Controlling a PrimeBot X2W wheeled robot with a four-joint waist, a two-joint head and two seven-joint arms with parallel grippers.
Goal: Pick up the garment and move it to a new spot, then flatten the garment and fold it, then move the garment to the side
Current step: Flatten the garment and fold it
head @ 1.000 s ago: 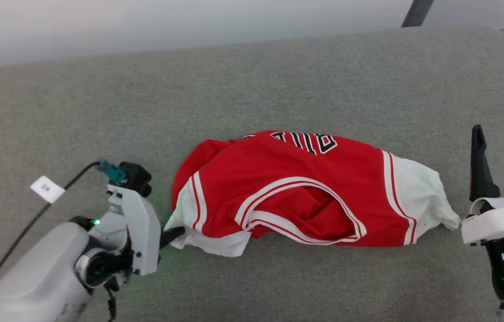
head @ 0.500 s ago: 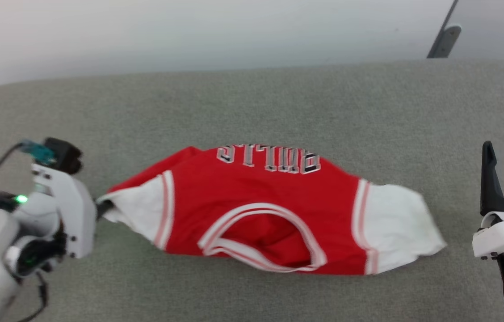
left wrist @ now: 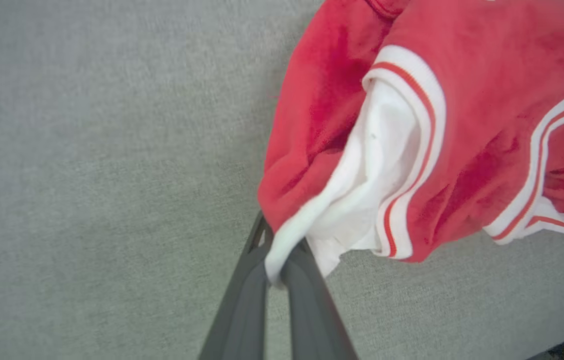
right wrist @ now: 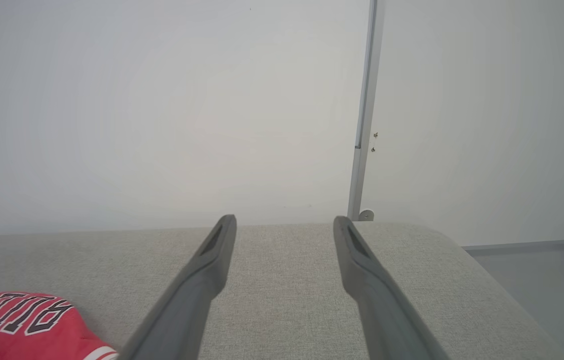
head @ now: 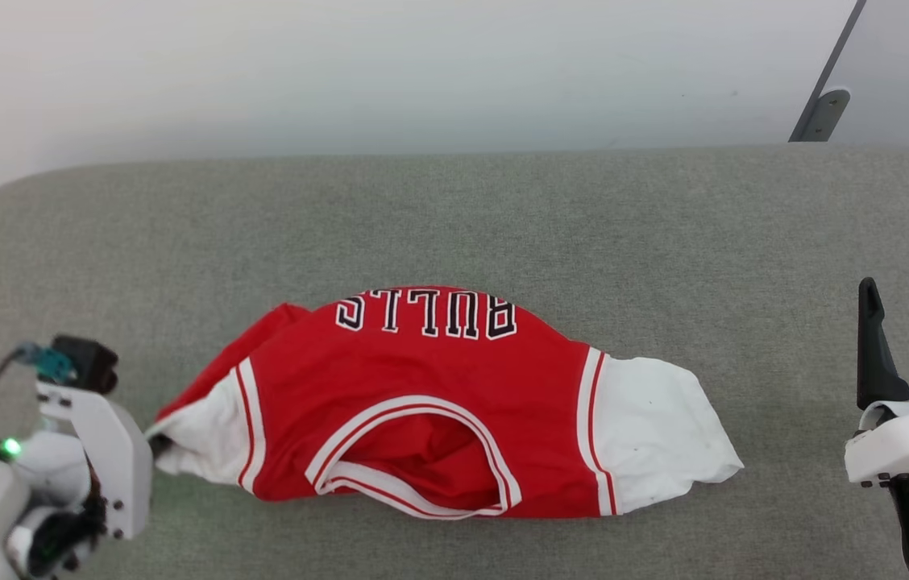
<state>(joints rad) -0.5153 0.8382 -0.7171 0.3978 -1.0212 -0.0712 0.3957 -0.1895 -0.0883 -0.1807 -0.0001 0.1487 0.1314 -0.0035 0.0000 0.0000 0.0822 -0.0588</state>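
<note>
Left claw (left wrist: 278, 257) clamped on one sleeve of the garment (head: 422, 403); right claw (head: 906, 294) spread and empty.

At the left, the left claw is seen closed tight on the white sleeve hem of the garment, the cloth being pinched between its two dark fingertips. The garment is laid crumpled across the middle of the grey table (head: 503, 217), the "BULLS" lettering shown upside down along the far edge, and the other white sleeve spread flat at the right end. At the right, the right claw is held over the table, well apart from the garment, its fingers wide apart with nothing between them.
</note>
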